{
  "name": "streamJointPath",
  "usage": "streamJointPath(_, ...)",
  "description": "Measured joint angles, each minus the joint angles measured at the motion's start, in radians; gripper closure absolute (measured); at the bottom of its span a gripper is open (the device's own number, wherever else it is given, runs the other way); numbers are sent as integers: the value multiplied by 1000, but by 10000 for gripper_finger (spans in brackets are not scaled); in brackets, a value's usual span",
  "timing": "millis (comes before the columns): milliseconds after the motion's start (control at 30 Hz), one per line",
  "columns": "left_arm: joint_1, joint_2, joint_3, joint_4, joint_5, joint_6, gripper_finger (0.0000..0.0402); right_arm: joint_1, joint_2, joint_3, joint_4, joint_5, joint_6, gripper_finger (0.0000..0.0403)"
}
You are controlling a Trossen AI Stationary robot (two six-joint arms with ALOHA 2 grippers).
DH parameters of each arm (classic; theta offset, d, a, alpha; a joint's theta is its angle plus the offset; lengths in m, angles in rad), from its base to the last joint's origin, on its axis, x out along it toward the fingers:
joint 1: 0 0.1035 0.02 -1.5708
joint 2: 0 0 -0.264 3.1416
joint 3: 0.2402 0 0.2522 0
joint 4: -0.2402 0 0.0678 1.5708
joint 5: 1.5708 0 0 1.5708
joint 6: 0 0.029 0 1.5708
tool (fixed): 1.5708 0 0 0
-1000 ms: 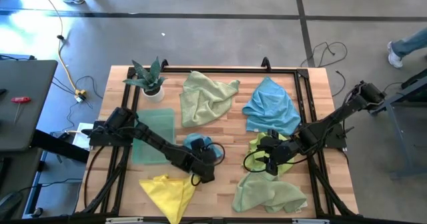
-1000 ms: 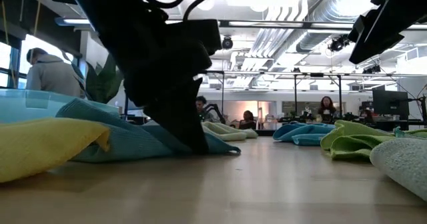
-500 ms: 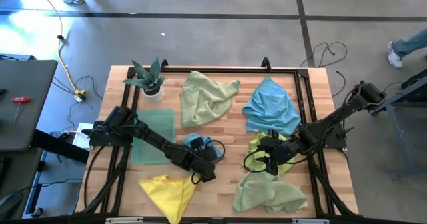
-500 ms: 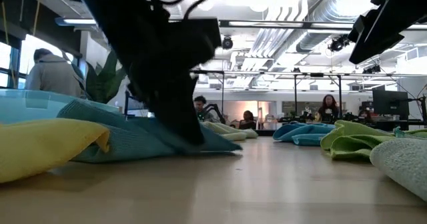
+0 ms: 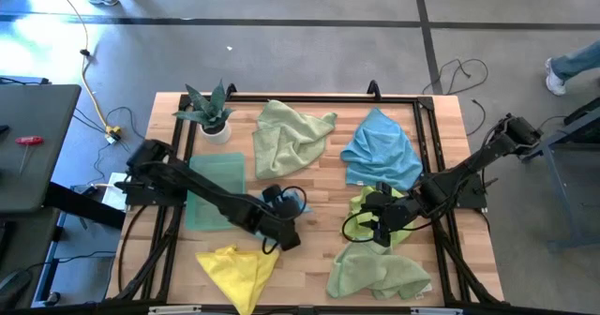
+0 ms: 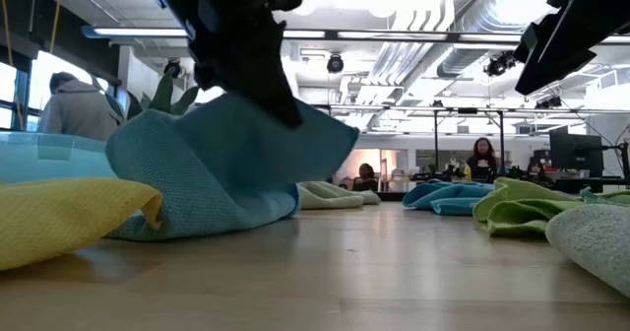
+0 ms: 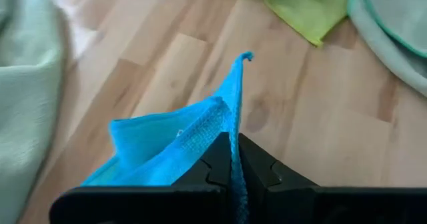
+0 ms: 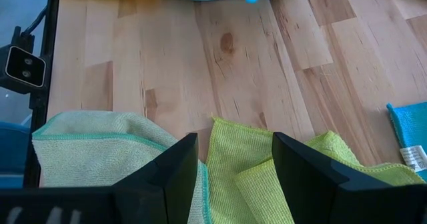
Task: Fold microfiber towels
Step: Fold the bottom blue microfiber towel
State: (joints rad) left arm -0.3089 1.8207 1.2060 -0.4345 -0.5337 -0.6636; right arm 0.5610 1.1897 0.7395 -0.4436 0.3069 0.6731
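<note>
Six cloths lie on the wooden slatted table (image 5: 309, 188), all soft and finely looped. Two are pale green: one crumpled at the far middle (image 5: 291, 135), one heaped at the near right (image 5: 375, 274). Two are blue: a sky-blue cloth (image 5: 382, 151) bunched at the far right, and a smaller blue cloth (image 7: 175, 144) near the middle. One is bright yellow (image 5: 234, 268), rumpled at the near left, and one lime-yellow cloth (image 8: 260, 177) sits folded on itself between the sky-blue cloth and the near pale green heap. A flat, translucent green rectangle (image 5: 217, 191) lies at the left. One spiky potted plant (image 5: 210, 111) stands at the far left corner. The left gripper (image 7: 233, 167) is pinched tight on an edge of the small blue cloth, which rises to a pointed peak above the table. The right gripper (image 8: 233, 161) hangs just above the lime-yellow cloth with its fingers partly open, holding nothing.
</note>
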Motion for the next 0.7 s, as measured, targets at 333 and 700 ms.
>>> streamJointPath(333,-32,-16,0,-164,-136,-252,401,0,0,0,0,0,0,219)
streamJointPath(700,-55,26,0,-350,-187,-556,401,0,0,0,0,0,0,219)
